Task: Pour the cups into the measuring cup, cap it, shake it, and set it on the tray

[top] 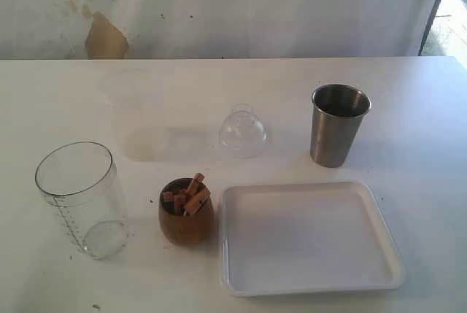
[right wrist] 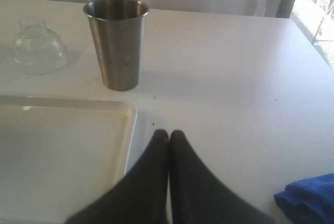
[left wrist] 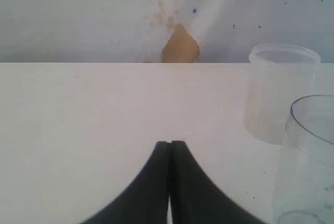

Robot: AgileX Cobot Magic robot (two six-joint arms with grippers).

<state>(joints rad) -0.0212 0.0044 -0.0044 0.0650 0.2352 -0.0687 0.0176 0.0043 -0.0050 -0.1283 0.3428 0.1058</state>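
Steel tumbler (top: 339, 125) and brown wooden cup (top: 187, 225) stand unpoured; the measuring cup (top: 79, 198) waits left of the wooden cup, the tray (top: 314, 240) right. Left gripper (left wrist: 169, 143) and right gripper (right wrist: 168, 132) are pinched closed, empty. Next: open one around a cup.

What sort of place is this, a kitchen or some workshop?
Probably a makeshift indoor test bench, not a kitchen: a plain white table, a stained white backdrop with a brown patch, and laid-out props like the measuring cup and tray.
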